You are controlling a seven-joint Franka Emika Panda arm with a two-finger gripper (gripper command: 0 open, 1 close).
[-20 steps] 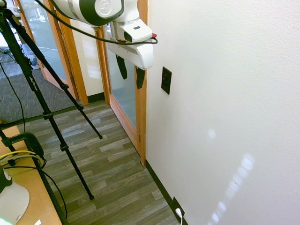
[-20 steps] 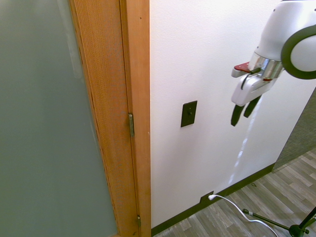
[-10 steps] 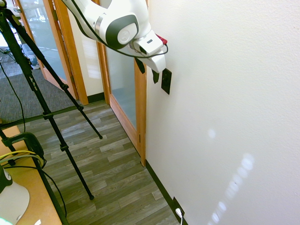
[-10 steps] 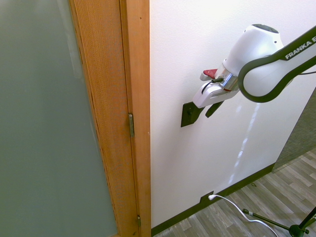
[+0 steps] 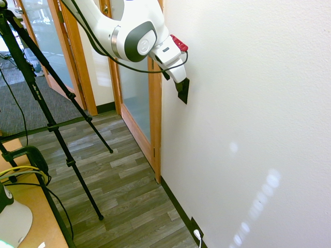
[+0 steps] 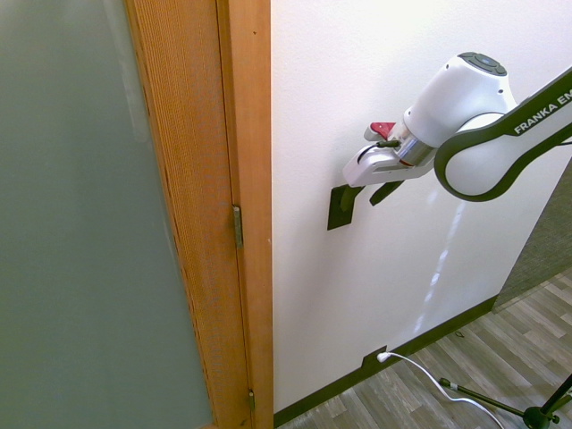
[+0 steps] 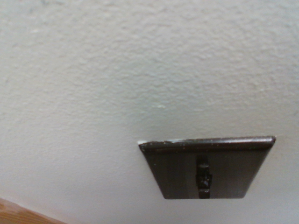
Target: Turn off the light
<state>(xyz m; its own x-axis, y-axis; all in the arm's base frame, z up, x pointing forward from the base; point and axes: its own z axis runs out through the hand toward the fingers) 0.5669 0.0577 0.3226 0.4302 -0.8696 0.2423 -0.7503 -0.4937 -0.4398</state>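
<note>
Gripper [image 6: 359,206], two-finger, black-fingered: fully open, the fingers spread well apart, nothing grasped. One finger [image 6: 349,198] is set across the upper part of the light switch plate [image 6: 337,214]; whether plate or toggle is touched cannot be told. The other finger [image 6: 384,193] is held to the right of the plate in the second exterior view, apart from it.

Light switch plate: black, rectangular, upright, mounted on the white wall [image 6: 308,295], to the right of the wooden door frame [image 6: 255,268]. A small dark toggle [image 7: 203,179] is seen at its middle in the wrist view; its on or off position cannot be read.

Changes: one second ago the gripper was seen well clear of the plate; it has since been brought across to it. Over the last half second it has been shifted slightly closer, and the opening has been kept wide.

Outlet plate [image 6: 370,362]: black, low on the same wall, fitted with a white plug [image 6: 383,357] and white cord [image 6: 438,384].
</note>
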